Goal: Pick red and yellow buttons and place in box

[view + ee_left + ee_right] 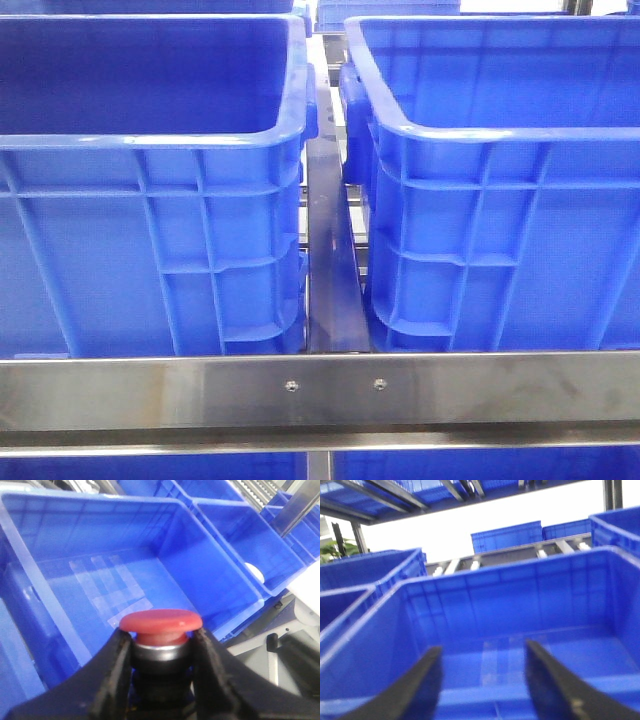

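A: Starting nearest, what does the left gripper [161, 652] have?

B: A red button [161, 621]. Both black fingers [116, 672] press against its metal collar, with the red cap standing just above the fingertips. It hangs over a blue bin [45, 587] whose floor shows only pale reflections.

A: And beyond that bin?

B: A 2nd blue bin [250, 550] sits just beside it, with a small white object [256, 572] at its near wall; too small to identify.

A: The right gripper [482, 680]?

B: Spread wide, nothing between the fingers [415, 690], over another blue bin [520, 587].

A: The front camera?

B: A steel rail [320, 390] nearest, then 2 blue crates [150, 200] [500, 200] behind it, a metal bar [330, 260] between them. Neither arm shows there.
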{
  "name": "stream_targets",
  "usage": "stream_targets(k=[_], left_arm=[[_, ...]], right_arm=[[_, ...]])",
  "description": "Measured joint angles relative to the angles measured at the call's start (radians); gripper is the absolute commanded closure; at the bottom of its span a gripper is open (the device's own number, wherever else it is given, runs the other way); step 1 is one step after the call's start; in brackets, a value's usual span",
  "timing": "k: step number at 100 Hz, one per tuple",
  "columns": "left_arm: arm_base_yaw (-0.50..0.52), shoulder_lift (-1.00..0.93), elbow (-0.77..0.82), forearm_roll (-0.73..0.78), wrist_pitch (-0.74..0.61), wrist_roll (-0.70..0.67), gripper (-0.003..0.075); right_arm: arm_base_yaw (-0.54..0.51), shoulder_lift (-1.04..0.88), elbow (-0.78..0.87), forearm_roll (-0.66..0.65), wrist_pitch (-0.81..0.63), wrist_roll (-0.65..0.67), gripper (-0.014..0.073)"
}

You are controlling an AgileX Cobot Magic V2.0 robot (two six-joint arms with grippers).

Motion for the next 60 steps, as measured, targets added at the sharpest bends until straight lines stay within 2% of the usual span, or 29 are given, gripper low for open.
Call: stream_targets(k=[15, 36, 49, 60], left_arm=[[-0.001, 0.009, 0.000, 0.000, -0.001, 0.000, 0.0739], [-0.001, 0.008, 0.000, 0.000, -0.008, 0.000, 0.0739], [-0.001, 0.008, 0.000, 0.000, -0.008, 0.000, 0.0739], [-0.001, 0.008, 0.000, 0.000, -0.008, 0.000, 0.0739]], right_arm=[[0.000, 0.000, -0.121, 0.031, 0.153, 0.002, 0.0034], [0.000, 0.090, -0.301, 0.228, 0.430, -0.012, 0.0034], [0.000, 0.204, -0.385, 0.461, 0.580, -0.158, 0.0034], [0.000, 0.310, -0.422, 0.739, 0.666, -0.376, 0.0034]])
